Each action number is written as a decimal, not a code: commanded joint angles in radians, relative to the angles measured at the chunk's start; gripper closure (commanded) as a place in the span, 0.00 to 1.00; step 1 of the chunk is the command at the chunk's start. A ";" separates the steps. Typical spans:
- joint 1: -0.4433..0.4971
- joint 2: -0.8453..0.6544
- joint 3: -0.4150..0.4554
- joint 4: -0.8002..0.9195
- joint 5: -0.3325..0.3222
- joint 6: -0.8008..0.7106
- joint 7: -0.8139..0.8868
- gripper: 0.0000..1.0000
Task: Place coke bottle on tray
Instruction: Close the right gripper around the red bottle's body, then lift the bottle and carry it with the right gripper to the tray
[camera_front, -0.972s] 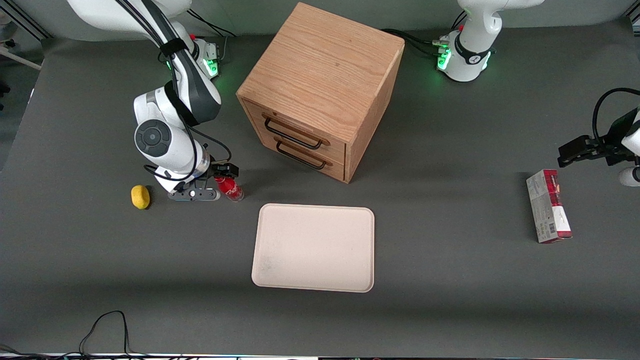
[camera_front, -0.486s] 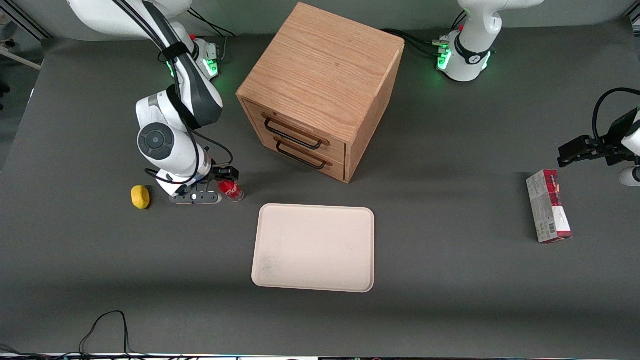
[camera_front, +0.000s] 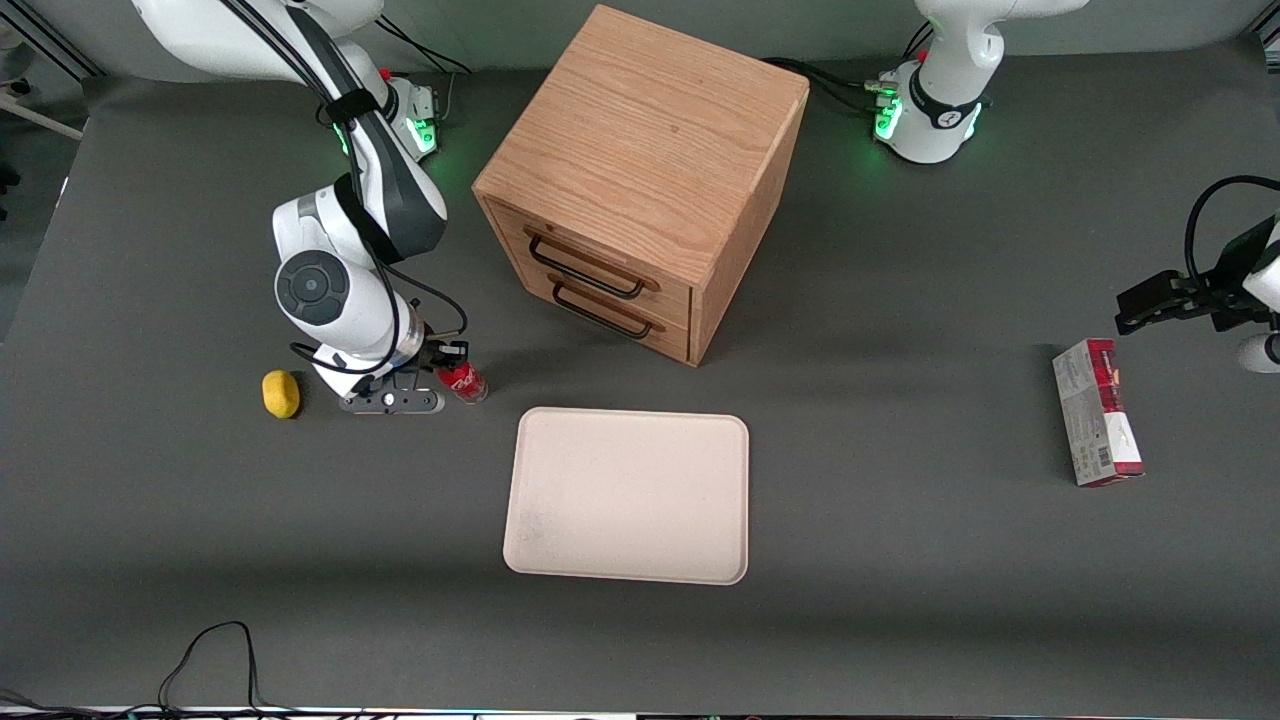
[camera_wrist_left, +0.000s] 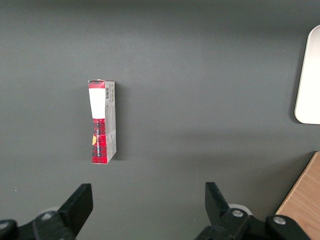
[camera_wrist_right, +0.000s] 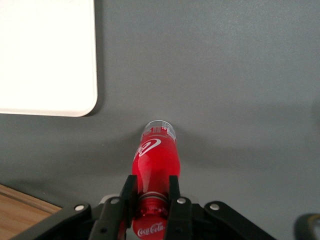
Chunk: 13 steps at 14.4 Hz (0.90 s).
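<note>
The coke bottle (camera_front: 466, 383) stands upright on the dark table, a small bottle with a red cap, red label and clear base. The right gripper (camera_front: 449, 357) is directly above it, its two black fingers shut on the neck just below the cap. In the right wrist view the coke bottle (camera_wrist_right: 156, 157) points away from the gripper (camera_wrist_right: 151, 183), base on the table. The cream-pink tray (camera_front: 625, 495) lies flat a little nearer the front camera and toward the parked arm's end; one rounded corner of the tray (camera_wrist_right: 45, 60) shows from the wrist.
A wooden drawer cabinet (camera_front: 640, 170) stands farther from the camera than the tray, both drawers shut. A yellow lump (camera_front: 281, 393) lies beside the gripper, away from the tray. A red-and-grey carton (camera_front: 1096, 412) lies toward the parked arm's end.
The right gripper has sunk lower over the bottle and its fingers have closed in on the neck. The bottle still stands in the same spot.
</note>
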 joint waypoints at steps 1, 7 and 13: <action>0.008 0.010 -0.006 0.018 -0.016 -0.008 0.000 1.00; -0.002 0.001 -0.009 0.152 -0.008 -0.168 0.003 1.00; -0.048 0.045 -0.020 0.616 0.018 -0.656 0.003 1.00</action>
